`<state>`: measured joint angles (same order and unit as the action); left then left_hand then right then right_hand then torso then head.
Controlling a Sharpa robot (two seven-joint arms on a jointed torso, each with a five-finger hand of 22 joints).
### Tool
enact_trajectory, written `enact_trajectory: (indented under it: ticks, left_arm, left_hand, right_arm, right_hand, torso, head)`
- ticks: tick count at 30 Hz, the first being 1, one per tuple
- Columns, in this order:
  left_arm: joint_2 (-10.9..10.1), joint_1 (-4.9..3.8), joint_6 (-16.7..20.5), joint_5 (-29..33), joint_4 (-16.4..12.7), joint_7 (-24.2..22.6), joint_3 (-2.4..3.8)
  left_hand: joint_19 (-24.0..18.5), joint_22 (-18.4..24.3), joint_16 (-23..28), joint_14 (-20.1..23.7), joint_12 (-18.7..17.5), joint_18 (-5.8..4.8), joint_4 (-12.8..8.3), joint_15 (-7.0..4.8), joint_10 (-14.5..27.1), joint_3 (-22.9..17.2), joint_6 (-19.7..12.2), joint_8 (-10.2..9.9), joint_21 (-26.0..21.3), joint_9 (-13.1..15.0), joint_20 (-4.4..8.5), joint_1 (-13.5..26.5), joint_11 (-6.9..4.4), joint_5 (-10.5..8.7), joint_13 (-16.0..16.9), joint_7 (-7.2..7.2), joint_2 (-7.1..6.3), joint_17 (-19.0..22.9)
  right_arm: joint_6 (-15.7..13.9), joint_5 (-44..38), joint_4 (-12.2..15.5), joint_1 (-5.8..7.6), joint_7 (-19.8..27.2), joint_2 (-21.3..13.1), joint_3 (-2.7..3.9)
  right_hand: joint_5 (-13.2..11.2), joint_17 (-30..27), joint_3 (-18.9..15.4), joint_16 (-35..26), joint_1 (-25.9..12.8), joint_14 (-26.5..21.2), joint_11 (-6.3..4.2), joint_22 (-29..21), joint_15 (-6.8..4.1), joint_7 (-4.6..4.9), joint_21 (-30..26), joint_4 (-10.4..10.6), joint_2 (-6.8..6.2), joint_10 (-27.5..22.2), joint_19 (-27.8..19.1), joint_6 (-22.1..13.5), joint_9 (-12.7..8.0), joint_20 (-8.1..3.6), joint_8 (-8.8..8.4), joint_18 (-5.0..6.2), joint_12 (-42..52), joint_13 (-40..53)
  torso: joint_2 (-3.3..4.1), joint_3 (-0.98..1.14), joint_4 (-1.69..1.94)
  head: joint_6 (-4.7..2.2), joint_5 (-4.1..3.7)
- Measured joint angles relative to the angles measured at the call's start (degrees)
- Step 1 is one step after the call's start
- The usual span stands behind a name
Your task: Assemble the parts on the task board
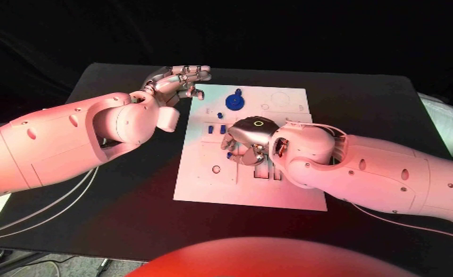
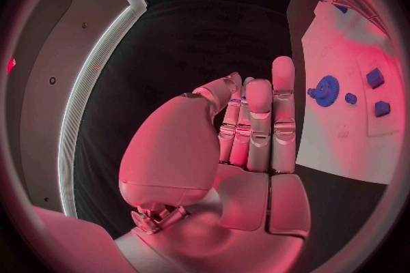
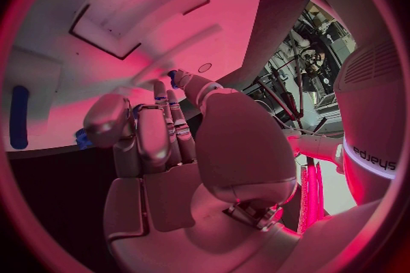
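The white rectangular task board is laid flat in the middle of the black table, so recesses face up for both arms. The silver right hand is lowered over the board's middle, fingers curled down; a small blue piece is seen at its fingertips in the right wrist view, apparently let go by the opening fingers, though contact w/ the board can't be confirmed. The silver left hand is held off the board's far left corner, above the table, fingers straight, close together, nothing gripped, likely parked clear. A blue round gear-like part sits on the board's far section, w/ 2 small blue blocks nearer.
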<state>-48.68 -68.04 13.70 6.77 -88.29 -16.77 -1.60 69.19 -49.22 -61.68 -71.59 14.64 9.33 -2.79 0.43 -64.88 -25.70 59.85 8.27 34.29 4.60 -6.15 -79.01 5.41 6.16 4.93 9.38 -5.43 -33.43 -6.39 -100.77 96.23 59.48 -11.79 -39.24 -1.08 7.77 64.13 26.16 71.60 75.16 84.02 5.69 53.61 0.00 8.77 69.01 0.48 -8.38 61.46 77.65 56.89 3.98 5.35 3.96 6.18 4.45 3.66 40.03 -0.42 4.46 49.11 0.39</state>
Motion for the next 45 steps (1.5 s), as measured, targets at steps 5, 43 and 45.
enact_trajectory:
  ticks: [5,43,45]
  left_arm:
    - [-0.05,0.00,-0.17,-0.04,0.03,0.15,0.00]
    - [0.03,0.02,-1.24,-1.33,0.17,0.73,-0.03]
    - [0.03,0.02,-1.28,-1.45,0.17,0.73,-0.03]
  left_hand:
    - [0.00,0.00,0.00,0.00,0.00,0.00,0.00,0.00,0.00,0.00,0.00,0.00,0.00,0.00,0.00,0.00,0.00,0.00,0.00,0.00,0.00,0.00]
    - [0.00,0.00,0.00,-0.02,0.23,0.00,-0.16,0.02,0.39,0.16,0.00,0.00,-0.22,-0.10,0.00,-0.15,-0.01,0.00,0.00,0.00,0.15,0.22]
    - [0.00,0.00,0.00,-0.02,0.23,0.01,-0.16,0.02,0.39,0.16,0.00,0.00,-0.23,-0.10,0.00,-0.15,-0.01,0.00,0.00,0.00,0.15,0.22]
  right_arm:
    - [-0.23,0.13,0.81,-0.03,0.00,-1.35,-0.03]
    - [0.68,0.26,5.55,5.88,-6.50,-16.56,0.68]
    - [1.13,0.25,5.42,5.85,-6.57,-16.39,0.63]
  right_hand:
    - [0.00,-0.23,0.00,0.00,0.00,0.00,0.11,0.00,0.00,0.03,0.00,0.00,0.00,-0.11,0.00,0.42,0.00,0.00,0.00,0.00,0.18,0.09]
    - [-1.37,-1.87,-6.41,-0.71,1.81,0.01,-1.12,-0.76,-0.84,-1.79,-0.71,1.34,-0.83,-5.01,-0.11,1.39,-0.05,-0.12,0.00,0.00,0.84,0.03]
    - [-1.37,-2.23,-6.56,-1.09,2.28,0.01,-1.07,-0.59,-0.84,-1.85,-0.71,1.49,-0.35,-4.51,-0.11,1.45,-0.05,-0.12,0.00,0.00,1.56,0.13]
  torso:
    - [0.00,0.01,0.01]
    - [0.00,0.01,-0.09]
    - [0.00,0.01,-0.07]
  head:
    - [-0.05,-0.04]
    - [-2.21,-2.36]
    - [-2.20,-2.41]
